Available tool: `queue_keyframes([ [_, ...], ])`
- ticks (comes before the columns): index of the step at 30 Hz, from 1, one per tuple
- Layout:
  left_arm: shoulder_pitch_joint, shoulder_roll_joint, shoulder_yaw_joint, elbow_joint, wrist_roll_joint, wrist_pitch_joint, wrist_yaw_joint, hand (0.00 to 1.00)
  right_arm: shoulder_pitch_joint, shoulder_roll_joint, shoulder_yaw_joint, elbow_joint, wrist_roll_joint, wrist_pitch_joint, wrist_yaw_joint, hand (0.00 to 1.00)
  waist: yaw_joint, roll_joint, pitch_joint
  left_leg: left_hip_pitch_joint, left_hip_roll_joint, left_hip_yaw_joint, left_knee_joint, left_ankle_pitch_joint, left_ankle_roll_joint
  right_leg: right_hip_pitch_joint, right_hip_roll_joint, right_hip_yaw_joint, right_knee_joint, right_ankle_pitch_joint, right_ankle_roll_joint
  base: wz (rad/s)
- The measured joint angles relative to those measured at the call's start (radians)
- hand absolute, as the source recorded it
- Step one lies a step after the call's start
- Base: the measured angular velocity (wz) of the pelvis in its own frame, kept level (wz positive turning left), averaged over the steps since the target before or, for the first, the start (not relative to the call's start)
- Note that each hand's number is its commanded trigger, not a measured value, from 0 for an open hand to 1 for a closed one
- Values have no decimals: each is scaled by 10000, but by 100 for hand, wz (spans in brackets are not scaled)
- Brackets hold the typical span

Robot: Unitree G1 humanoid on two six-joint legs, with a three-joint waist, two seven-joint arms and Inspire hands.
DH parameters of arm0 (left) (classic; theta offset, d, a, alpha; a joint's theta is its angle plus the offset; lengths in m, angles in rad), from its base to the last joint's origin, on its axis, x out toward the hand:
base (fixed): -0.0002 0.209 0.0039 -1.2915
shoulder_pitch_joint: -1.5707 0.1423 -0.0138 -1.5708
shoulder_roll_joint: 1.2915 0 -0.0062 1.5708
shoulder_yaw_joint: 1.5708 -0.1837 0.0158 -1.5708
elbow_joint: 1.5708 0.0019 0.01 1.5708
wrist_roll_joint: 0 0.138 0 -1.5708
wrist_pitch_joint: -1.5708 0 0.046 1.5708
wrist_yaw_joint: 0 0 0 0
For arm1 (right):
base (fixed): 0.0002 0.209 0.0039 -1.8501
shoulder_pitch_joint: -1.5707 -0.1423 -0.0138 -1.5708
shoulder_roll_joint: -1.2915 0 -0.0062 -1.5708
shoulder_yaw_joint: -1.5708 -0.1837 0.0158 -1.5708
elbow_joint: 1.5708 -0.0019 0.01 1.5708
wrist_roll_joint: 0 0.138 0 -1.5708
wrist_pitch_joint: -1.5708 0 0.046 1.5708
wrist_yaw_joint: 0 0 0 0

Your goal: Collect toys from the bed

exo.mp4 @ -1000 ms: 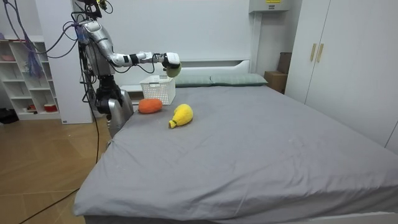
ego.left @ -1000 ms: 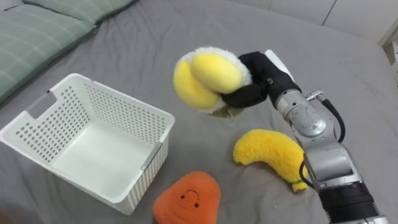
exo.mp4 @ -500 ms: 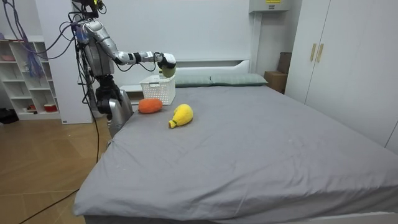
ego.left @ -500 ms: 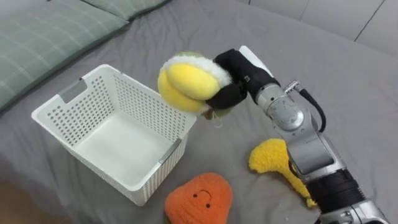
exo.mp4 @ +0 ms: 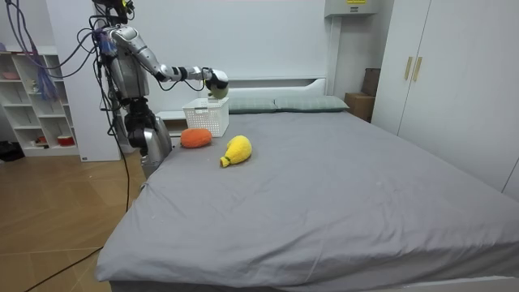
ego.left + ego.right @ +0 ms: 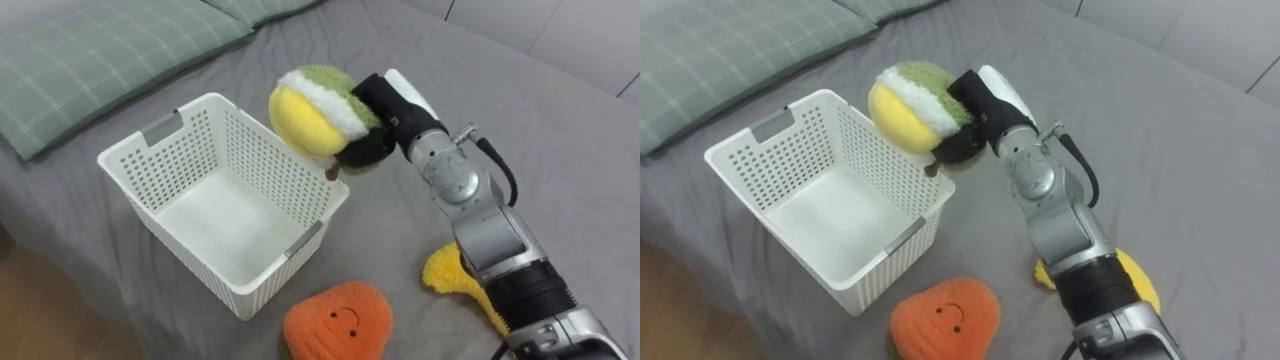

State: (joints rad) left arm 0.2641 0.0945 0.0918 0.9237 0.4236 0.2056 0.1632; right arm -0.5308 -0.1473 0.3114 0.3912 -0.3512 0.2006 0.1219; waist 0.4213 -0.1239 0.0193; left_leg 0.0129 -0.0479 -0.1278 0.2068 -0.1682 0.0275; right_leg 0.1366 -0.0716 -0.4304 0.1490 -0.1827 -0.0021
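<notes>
Grey bed is bearing a white basket, and the right hand is gripping a round plush in curled fingers, holding it in the air about over the basket's far right rim. The plush is sitting to the hand's left, toward the open basket, so the drop is probably calling for a little more reach leftward. An orange toy and a yellow toy are lying on the sheet beside the basket.
</notes>
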Motion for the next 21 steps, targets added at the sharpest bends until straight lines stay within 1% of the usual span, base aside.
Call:
queue_keyframes([
  [5, 25, 85, -227, -72, -4, 114, 31, 0, -377, 55, 627, 697, 3, 19, 30, 100, 164, -13, 1, -39, -36, -159, 1, 45, 3, 18, -20, -141, -13, 6, 26, 9],
  [6, 15, 115, -284, -74, -6, 124, 48, 0, -401, 65, 624, 805, 8, 34, 29, 100, 251, -20, 0, -41, -66, -182, 1, 48, 2, 32, -22, -169, -23, 6, 26, 11],
  [7, 19, 150, -335, -78, -7, 126, 60, 0, -406, 90, 624, 886, 37, 34, 23, 100, 254, -39, -3, -43, -131, -281, 1, 58, 2, 86, -27, -266, -73, 12, 36, 16],
  [9, 2, 169, -352, -79, -21, 127, 90, 0, -406, 88, 621, 990, 70, 34, 4, 100, 245, -53, 6, -51, -172, -427, 1, 82, 10, 164, -41, -413, -148, 28, 62, 21],
  [15, 26, 281, -346, -79, -22, 160, 82, 0, -405, 98, 625, 1085, 304, 37, -115, 100, 317, -104, 11, -35, -198, -485, 1, 103, 14, 217, -43, -423, -159, 35, 78, 4],
  [19, 22, 362, -358, -78, -1, 159, 68, 0, -405, 132, 626, 1084, 17, 36, -145, 100, 390, -82, 26, -34, -200, -483, 5, 105, 13, 215, -41, -412, -152, 36, 80, 0],
  [20, 23, 363, -360, -78, -1, 159, 59, 0, -405, 146, 626, 1084, -46, 37, -145, 81, 397, -80, 28, -35, -200, -483, 5, 105, 13, 215, -41, -412, -152, 36, 80, 0],
  [21, 15, 364, -361, -78, -1, 160, 31, 0, -405, 160, 627, 1084, -93, 36, -145, 57, 422, -74, 31, -35, -201, -483, 4, 105, 13, 215, -39, -411, -153, 36, 80, 0],
])
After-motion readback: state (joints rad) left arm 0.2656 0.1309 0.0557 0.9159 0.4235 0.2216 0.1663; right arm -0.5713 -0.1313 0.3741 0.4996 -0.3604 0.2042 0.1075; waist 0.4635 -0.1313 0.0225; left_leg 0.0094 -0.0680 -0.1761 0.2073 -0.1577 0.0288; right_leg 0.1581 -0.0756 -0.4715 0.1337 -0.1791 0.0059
